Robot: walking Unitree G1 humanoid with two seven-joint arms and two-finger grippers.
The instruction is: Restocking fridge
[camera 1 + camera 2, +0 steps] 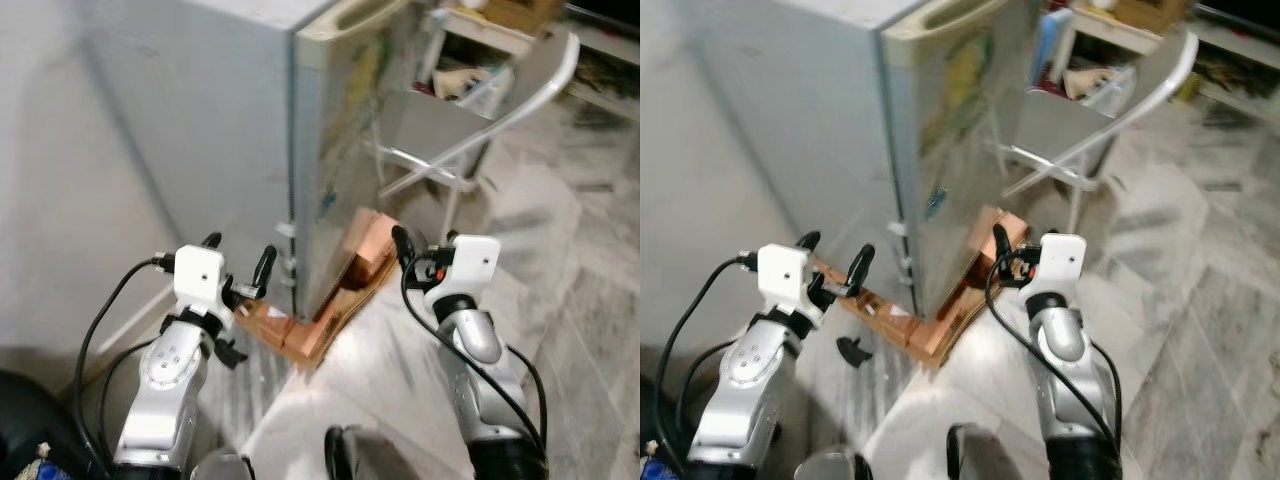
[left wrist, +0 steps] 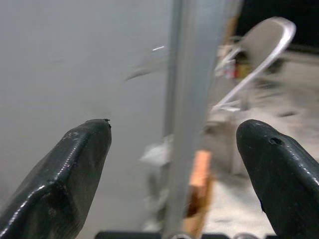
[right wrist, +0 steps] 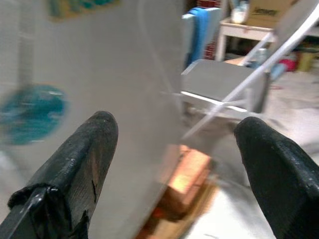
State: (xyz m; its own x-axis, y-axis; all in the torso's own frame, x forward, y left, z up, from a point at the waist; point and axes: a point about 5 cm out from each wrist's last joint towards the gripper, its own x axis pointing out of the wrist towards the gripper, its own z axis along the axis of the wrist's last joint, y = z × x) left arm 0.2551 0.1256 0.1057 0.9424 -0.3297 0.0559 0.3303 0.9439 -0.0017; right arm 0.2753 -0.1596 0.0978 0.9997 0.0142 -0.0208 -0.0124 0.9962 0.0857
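Observation:
A tall silver fridge [image 1: 215, 120] stands just ahead with its door [image 1: 345, 140] closed and a recessed handle [image 1: 350, 18] at the top. I face its corner edge. My left gripper [image 1: 238, 256] is raised near the fridge's side wall, low down, open and empty. In the left wrist view the fridge's corner edge [image 2: 187, 99] runs between the two black fingers [image 2: 67, 172]. My right gripper [image 1: 412, 252] is held up in front of the lower door, open with nothing in it. The right wrist view looks across the door face [image 3: 99, 64], which carries a teal sticker [image 3: 30, 112].
The fridge rests on copper-brown blocks [image 1: 335, 300] that jut out at its base. A grey folding chair [image 1: 470, 120] stands close on the right of the door, with a cluttered white shelf [image 1: 480, 35] behind it. Pale marble floor [image 1: 560, 300] spreads to the right.

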